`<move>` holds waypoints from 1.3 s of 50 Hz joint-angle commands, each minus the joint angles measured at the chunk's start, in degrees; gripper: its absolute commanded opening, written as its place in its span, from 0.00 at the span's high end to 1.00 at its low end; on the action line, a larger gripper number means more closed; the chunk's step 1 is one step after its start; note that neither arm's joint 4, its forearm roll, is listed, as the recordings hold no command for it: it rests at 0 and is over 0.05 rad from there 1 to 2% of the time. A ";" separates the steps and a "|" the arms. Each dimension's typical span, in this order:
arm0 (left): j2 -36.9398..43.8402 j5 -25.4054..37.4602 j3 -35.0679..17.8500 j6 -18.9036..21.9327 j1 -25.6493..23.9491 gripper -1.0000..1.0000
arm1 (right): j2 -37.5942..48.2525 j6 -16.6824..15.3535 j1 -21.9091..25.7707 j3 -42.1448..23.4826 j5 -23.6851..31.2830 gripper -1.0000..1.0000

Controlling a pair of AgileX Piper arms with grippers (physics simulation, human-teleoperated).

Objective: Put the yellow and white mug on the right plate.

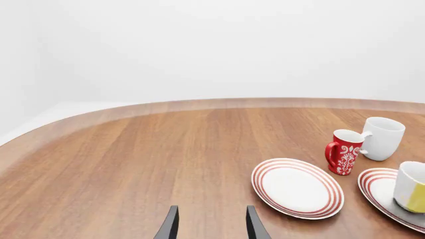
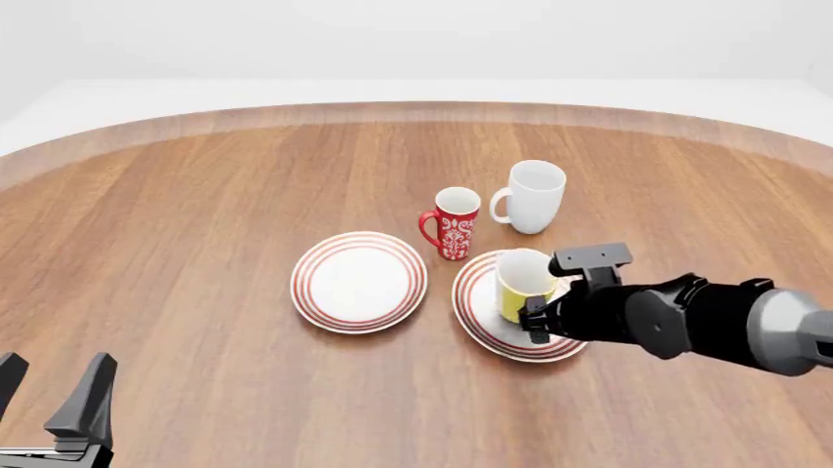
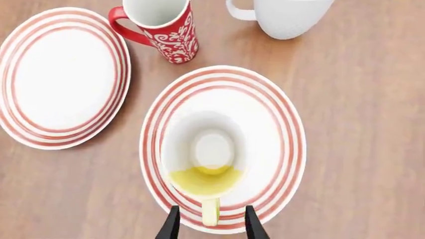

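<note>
The yellow and white mug [image 3: 203,167] stands upright on the right plate [image 3: 275,117], a little toward its near edge, as our right hand [image 3: 211,226] hovers just at its near right side with fingers parted on either side of the yellow handle. In the right wrist view we see a gap between each fingertip and the handle, so we judge the mug released and the placing all but done.

The risk now lies in the retreat. A sideways drift would catch a finger on the handle and drag or tip the mug off the plate; a straight lift or pull-back looks safest to us. The red patterned mug [image 2: 454,221] and the taller white mug [image 2: 530,196] stand close on the far side, so a forward nudge could knock them.

The mug is short, yellow on its lower outside and on its handle, white above and inside, and well narrower than the ringed plate beneath it. Our left hand [image 2: 53,400] waits open at the near left of the worktop [image 2: 182,214], well apart from the left plate [image 2: 358,281].
</note>
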 commanded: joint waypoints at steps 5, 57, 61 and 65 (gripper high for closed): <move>0.00 0.00 0.00 0.00 0.00 0.00 | 0.04 -0.05 -0.36 0.10 0.34 0.00; 0.00 0.00 0.00 0.00 0.00 0.00 | -16.99 2.96 4.38 4.47 8.09 0.00; 0.00 0.00 0.00 0.00 0.00 0.00 | -19.52 2.96 4.65 5.08 9.02 0.00; 0.00 0.00 0.00 0.00 0.00 0.00 | -21.70 3.16 5.01 5.72 9.82 0.00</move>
